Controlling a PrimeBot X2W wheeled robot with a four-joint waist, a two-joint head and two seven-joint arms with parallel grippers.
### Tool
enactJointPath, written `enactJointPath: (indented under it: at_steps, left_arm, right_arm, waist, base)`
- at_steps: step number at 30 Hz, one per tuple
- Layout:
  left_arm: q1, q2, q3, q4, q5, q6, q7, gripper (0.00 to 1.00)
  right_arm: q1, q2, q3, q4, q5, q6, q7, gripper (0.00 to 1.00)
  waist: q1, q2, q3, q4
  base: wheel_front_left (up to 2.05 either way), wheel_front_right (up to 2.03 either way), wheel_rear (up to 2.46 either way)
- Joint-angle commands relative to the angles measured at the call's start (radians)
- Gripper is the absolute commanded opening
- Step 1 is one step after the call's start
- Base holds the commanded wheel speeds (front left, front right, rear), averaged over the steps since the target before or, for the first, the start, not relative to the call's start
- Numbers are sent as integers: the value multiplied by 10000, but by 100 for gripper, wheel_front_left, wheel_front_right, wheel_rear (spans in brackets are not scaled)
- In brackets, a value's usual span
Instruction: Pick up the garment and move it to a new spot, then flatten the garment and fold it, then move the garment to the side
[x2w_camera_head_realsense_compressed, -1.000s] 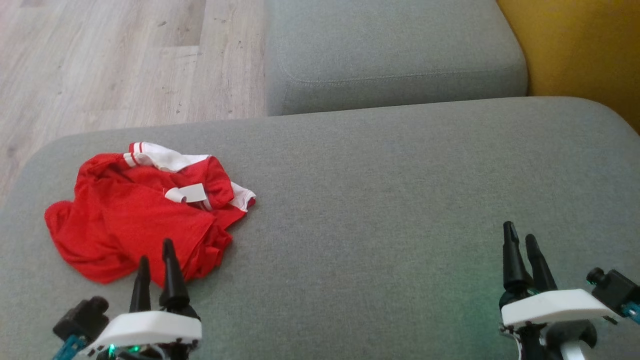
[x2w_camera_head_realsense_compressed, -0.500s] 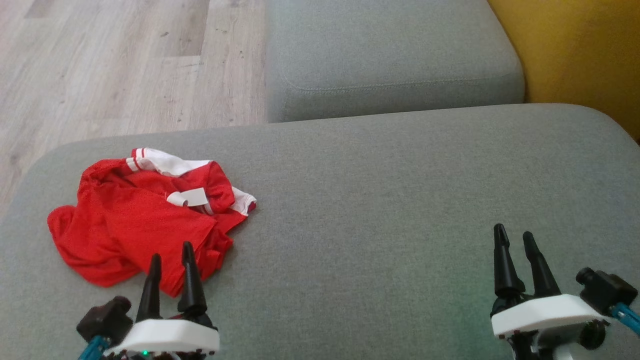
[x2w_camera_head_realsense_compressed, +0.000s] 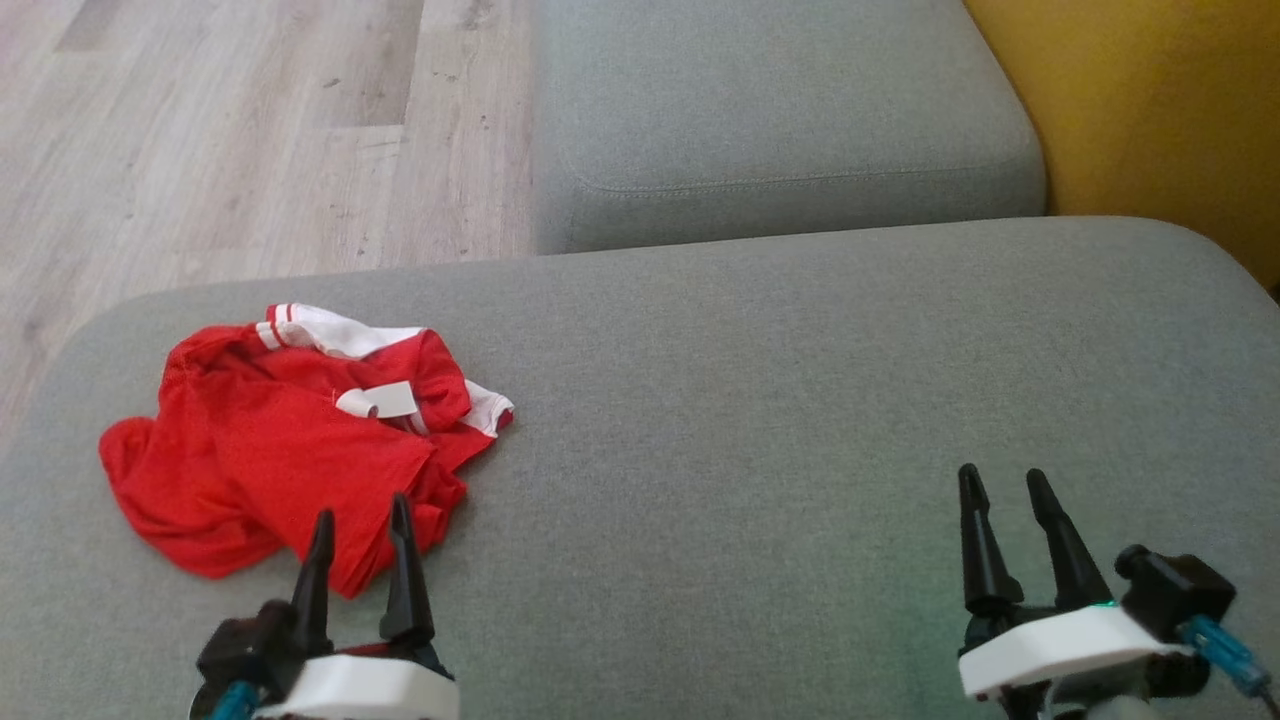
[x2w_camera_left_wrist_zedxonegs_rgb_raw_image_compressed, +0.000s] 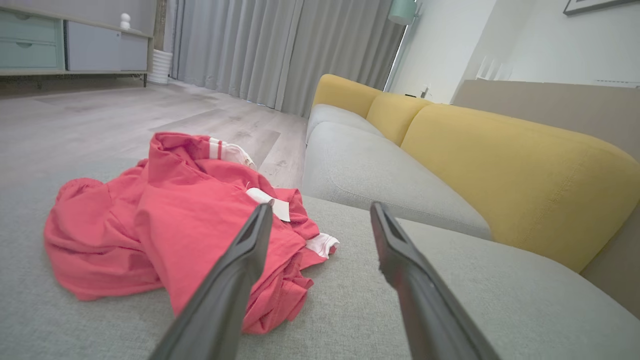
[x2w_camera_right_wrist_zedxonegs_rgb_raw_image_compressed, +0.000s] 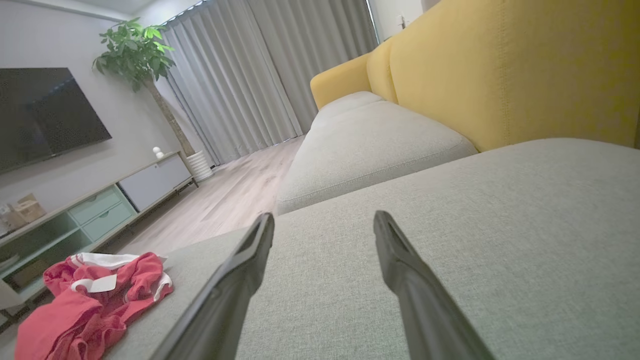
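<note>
Both grippers have shifted inward since the earlier frame, while the head camera has tilted, so the whole scene sits slightly lower in the head view. The garment (x2w_camera_head_realsense_compressed: 270, 450) keeps its place on the cushion.

Head view: a crumpled red garment with white striped trim (x2w_camera_head_realsense_compressed: 310, 328) and a white label (x2w_camera_head_realsense_compressed: 392, 400) lies on the left part of the grey seat cushion (x2w_camera_head_realsense_compressed: 760, 400), near its far edge. The left gripper (x2w_camera_head_realsense_compressed: 361, 503) stands at the garment's near edge, its two dark fingers spread apart with nothing between them. Their tips overlap the red cloth in this view, but contact cannot be told. The right gripper (x2w_camera_head_realsense_compressed: 1001, 470) is well apart from the garment, over bare cushion at the lower right, with its fingers likewise spread and empty.

Beyond the seat lie a second grey cushion (x2w_camera_head_realsense_compressed: 780, 110), pale wood floor (x2w_camera_head_realsense_compressed: 250, 130) to the left, and a yellow backrest (x2w_camera_head_realsense_compressed: 1150, 100) to the right.

Left wrist view: the cloth lies bunched just beyond and left of the parted fingers.

Right wrist view: the garment shows at the lower left, far from the parted fingers.
</note>
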Motion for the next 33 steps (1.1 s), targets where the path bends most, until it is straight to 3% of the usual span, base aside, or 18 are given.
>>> enactJointPath:
  at_steps: [1, 25, 33]
  left_arm:
    - [-316, 87, 147, -324, 336, 127, -191, 100]
    - [-180, 126, -118, -148, 3411, 606, -925, 100]
    - [-198, 119, -103, -9, 3660, 634, -1004, 100]
  right_arm:
    - [-230, -102, 271, -306, -350, 99, -189, 100]
    - [-142, -118, 840, -338, -3335, 133, -927, 100]
    - [-152, -120, 876, -317, -3663, 136, -1006, 100]
  waist:
    - [0, 0, -8, 6]
    - [0, 0, -166, -72]
    - [0, 0, -178, -136]
  base:
    - [0, 0, 0]
    - [0, 0, 0]
    - [0, 0, 0]
